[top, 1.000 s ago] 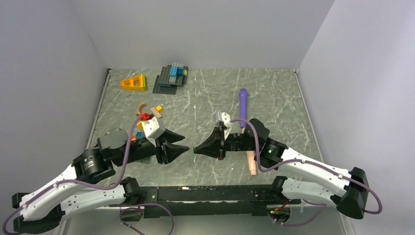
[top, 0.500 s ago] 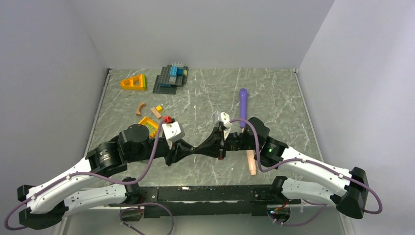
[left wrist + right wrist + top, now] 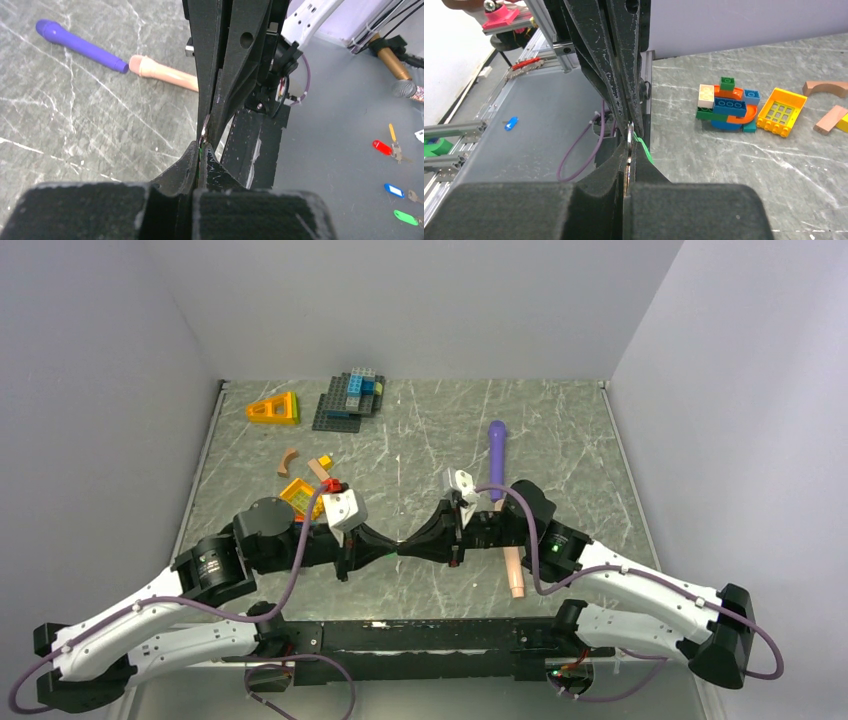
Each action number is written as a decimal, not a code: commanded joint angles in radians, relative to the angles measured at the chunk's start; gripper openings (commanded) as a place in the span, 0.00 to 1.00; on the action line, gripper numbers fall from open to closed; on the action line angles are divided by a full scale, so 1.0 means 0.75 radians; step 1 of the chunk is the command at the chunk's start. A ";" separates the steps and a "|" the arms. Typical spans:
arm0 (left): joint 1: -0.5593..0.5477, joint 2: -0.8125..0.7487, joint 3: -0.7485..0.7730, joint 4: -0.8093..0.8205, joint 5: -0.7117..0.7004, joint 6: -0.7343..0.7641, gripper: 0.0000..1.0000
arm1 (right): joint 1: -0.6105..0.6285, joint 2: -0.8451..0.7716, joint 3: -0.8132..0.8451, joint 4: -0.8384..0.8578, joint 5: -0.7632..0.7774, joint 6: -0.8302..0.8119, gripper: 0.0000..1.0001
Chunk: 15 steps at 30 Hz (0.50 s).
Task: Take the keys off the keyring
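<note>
Left gripper (image 3: 389, 545) and right gripper (image 3: 409, 545) meet tip to tip above the table (image 3: 420, 440), one pinching the tiny silver key (image 3: 642, 148), the other the thin keyring (image 3: 629, 145): likely light, stiff, slippery, best held flat-on

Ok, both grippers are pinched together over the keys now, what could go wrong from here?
1. The left gripper and right gripper each pinch only a sliver, seemingly the silver key and the keyring; a pull could slip either free.
2. The two meet tip to tip with almost no gap, so any twisting may make them clash.
</note>
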<state>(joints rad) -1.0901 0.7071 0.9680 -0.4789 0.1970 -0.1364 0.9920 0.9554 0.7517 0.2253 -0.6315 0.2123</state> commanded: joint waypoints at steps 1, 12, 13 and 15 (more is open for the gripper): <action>-0.005 -0.039 -0.060 0.189 0.050 -0.056 0.00 | 0.005 -0.045 -0.009 0.196 0.026 0.052 0.00; -0.005 -0.137 -0.226 0.483 0.010 -0.190 0.00 | 0.005 -0.064 -0.056 0.387 0.080 0.088 0.00; -0.005 -0.142 -0.237 0.506 0.000 -0.199 0.00 | 0.005 -0.066 -0.059 0.403 0.085 0.090 0.00; -0.005 -0.144 -0.260 0.561 0.005 -0.219 0.00 | 0.005 -0.067 -0.063 0.439 0.095 0.097 0.00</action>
<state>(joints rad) -1.0878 0.5949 0.8070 -0.2035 0.1783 -0.2546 0.9916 0.9203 0.7029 0.3767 -0.6079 0.2562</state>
